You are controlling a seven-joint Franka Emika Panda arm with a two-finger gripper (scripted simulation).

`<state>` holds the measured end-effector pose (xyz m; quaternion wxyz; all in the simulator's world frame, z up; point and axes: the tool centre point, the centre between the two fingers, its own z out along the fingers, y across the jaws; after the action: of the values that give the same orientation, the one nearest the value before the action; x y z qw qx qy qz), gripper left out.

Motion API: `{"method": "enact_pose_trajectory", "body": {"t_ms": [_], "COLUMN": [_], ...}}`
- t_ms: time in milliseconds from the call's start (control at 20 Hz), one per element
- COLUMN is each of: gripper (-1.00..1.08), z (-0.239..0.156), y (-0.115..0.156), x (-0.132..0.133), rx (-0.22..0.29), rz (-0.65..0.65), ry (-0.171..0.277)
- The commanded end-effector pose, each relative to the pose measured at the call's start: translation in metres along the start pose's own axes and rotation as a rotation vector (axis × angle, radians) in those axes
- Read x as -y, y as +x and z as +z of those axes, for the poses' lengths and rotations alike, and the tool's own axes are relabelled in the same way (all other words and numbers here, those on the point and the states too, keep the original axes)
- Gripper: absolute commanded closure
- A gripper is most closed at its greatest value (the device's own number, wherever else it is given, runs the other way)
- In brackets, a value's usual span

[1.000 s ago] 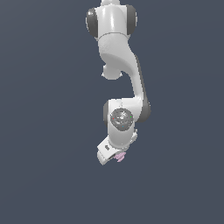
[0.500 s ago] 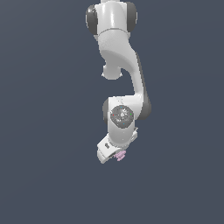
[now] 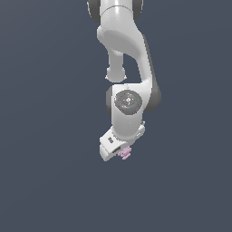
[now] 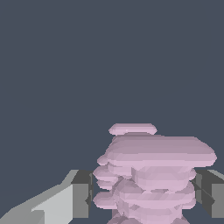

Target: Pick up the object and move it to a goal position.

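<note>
Moved since prev: gripper [image 3: 121, 153] pinching pink object [image 3: 125, 152]

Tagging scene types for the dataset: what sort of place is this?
Likely a bare simulator scene, not a real room: flat uniform dark backdrop, a smoothly rendered white arm, and a faceted pink object between the claw fingers.

Pale pink ridged object [image 4: 153, 175] between the gripper [image 4: 146, 194] fingers [image 4: 81, 199], touching both, plain dark backdrop
</note>
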<state>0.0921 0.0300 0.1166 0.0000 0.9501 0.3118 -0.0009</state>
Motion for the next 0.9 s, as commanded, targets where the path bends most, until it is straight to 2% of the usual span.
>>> {"method": "enact_pose_trajectory", "body": {"t_ms": [0,850], "gripper": [1.08,1.08], "z": [-0.025,-0.219], "y": [-0.004,-0.035], "x": [0.003,0.031], "rx": [-0.001,-0.001], "rz": [0.0,-0.001], "ry": [-0.001,-0.001]}}
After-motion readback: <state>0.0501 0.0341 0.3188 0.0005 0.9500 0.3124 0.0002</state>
